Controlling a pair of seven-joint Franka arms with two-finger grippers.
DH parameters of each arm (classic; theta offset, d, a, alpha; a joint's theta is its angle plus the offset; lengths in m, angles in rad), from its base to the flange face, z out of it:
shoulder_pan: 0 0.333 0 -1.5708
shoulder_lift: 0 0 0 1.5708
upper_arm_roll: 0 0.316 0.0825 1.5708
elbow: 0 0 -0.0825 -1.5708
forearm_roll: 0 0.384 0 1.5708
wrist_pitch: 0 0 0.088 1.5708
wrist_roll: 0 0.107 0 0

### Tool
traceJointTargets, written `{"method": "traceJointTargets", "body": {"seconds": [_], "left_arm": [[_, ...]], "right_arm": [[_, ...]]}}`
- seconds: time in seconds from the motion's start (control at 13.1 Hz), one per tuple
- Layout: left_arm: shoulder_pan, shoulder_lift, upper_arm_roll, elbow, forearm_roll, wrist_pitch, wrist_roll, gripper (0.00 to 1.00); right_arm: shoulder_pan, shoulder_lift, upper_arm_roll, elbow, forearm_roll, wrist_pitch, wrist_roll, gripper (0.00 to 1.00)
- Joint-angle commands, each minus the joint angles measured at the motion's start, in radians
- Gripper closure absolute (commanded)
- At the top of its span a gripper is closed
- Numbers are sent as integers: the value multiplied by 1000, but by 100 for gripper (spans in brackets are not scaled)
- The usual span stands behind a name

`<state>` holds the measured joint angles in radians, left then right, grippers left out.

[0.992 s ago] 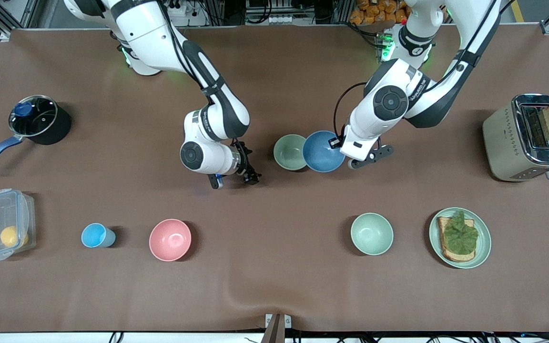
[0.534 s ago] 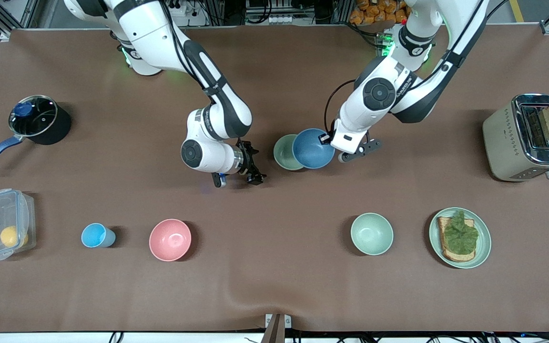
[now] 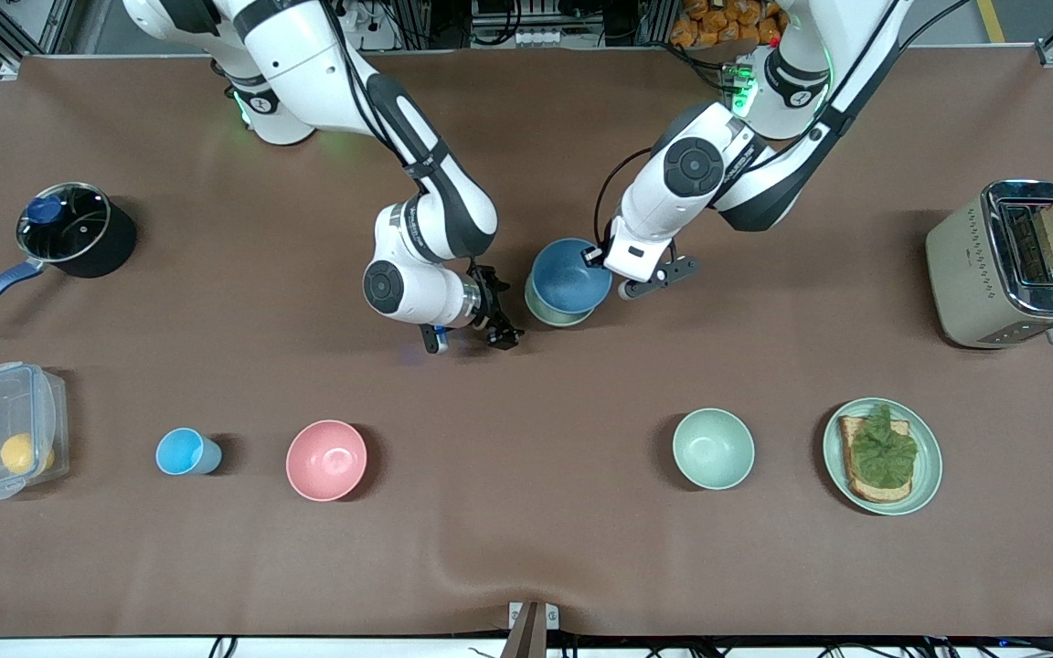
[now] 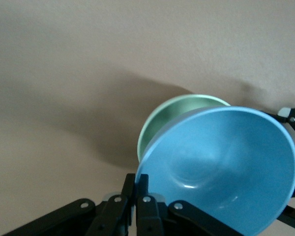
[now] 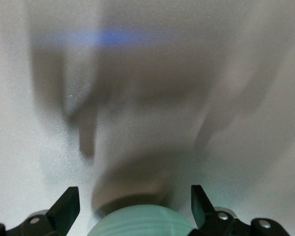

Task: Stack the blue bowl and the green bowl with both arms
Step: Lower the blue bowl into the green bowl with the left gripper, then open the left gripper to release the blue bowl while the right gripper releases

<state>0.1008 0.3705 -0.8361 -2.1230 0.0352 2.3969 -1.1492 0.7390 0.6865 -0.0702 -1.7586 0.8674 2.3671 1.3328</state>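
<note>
I see the left gripper (image 3: 601,259) with its fingers (image 4: 137,206) pinched tight on the rim of the blue bowl (image 3: 569,276), and it holds this bowl in the air, tilted, over the green bowl (image 3: 552,315). The green bowl stands on the brown counter (image 3: 526,548) in the middle region, and from the front camera only a thin crescent of it shows under the blue one, on the side nearer to the camera. In the left wrist view the blue bowl (image 4: 221,164) covers most of the green bowl (image 4: 174,115); I cannot tell if the two bowls touch. The right gripper (image 3: 490,322) is low over the counter just beside the green bowl, on the side toward the right arm's end, with its fingers (image 5: 64,206) spread wide and holding nothing. In the right wrist view the green bowl (image 5: 142,221) sits between the two open fingers, but I cannot tell if they touch it. Nearer to the front camera stand a pink bowl (image 3: 326,460) and a pale mint bowl (image 3: 713,448), well apart from each other.
</note>
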Motion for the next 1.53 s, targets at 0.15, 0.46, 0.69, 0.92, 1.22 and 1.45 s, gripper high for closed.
{"method": "traceJointTargets", "body": {"seconds": [0.15, 0.46, 0.69, 0.92, 1.22, 1.45], "left_arm": [[-24, 54, 2, -6, -3, 56, -12, 100], [-26, 90, 11, -12, 18, 80, -12, 100], [-29, 114, 28, -9, 84, 87, -24, 100], [-29, 125, 29, 0, 103, 88, -47, 100], [-32, 151, 40, 6, 129, 102, -49, 100], [-32, 165, 45, 9, 147, 102, -53, 100]], "right_arm": [[2, 16, 0, 24, 24, 6, 11, 0], [6, 16, 0, 25, 21, 4, 11, 0], [8, 16, 0, 25, 21, 6, 9, 0], [8, 15, 0, 24, 19, 4, 11, 0], [8, 15, 0, 24, 18, 4, 9, 0], [10, 15, 0, 24, 16, 6, 6, 0]]}}
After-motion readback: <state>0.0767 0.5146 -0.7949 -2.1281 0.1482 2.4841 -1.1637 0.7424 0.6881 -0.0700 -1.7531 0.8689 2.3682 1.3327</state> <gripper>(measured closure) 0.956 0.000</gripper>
